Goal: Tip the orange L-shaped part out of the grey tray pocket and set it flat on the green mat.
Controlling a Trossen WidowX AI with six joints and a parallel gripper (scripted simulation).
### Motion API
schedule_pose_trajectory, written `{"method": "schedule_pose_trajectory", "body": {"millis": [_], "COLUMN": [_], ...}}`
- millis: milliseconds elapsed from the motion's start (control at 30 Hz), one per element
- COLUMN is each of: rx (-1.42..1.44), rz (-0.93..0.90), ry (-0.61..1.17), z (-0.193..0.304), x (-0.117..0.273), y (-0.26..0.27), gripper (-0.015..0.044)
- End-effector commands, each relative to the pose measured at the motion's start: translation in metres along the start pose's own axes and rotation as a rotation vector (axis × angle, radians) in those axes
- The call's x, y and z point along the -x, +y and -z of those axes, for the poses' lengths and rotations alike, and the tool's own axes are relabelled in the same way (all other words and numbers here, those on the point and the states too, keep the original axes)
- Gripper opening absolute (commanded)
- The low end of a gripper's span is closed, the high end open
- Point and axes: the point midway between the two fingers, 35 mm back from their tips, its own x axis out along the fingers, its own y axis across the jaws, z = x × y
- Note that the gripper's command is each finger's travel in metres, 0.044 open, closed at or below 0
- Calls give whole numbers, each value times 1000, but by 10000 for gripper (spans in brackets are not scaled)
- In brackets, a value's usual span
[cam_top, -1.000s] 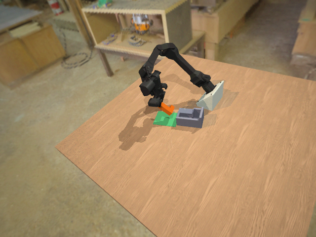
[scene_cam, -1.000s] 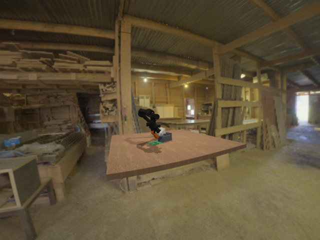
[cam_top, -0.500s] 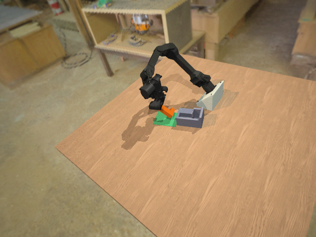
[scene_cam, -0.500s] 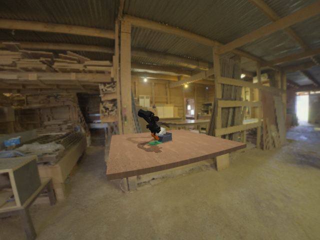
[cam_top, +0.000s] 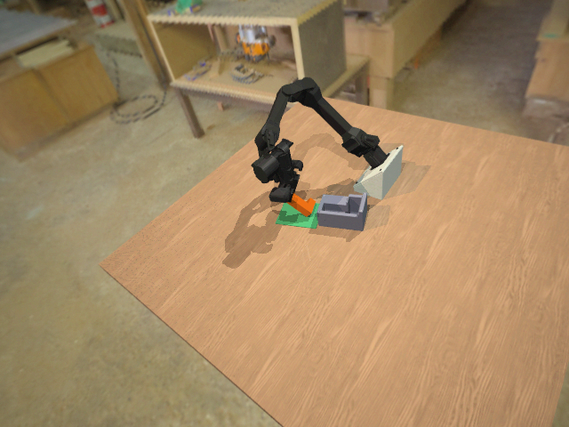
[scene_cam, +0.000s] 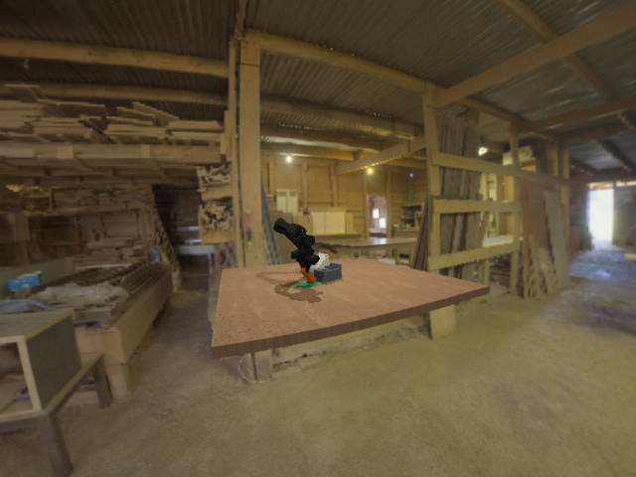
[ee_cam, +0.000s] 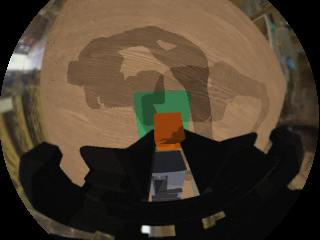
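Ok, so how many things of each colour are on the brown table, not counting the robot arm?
Orange: 1, the L-shaped part, pinched in the gripper and tilted over the mat.
Green: 1, the mat.
Grey: 1, the tray, its pocket with nothing in it.
White: 1, the wedge-shaped block at the arm's foot.
Total: 4

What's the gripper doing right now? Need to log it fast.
Gripper: closed on the orange part, holding it tilted over the green mat.
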Motion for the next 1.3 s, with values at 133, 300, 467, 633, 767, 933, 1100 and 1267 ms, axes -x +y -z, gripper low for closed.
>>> {"method": "schedule_pose_trajectory", "body": {"millis": [133,300,467,633,767,933,1100,1267], "rx": [2,1,1,3,12,19,19,19], "rz": [2,2,2,-3,-15,-25,-37,-37], "ry": [-4,0,0,1,-3,-10,-15,-15], "z": [0,0,0,0,1,1,1,1], "x": [-2,-2,-2,11,52,86,81,81], "y": [-1,-1,-1,1,3,-1,2,2], "gripper": [0,53,184,315,400,400,400,400]}}
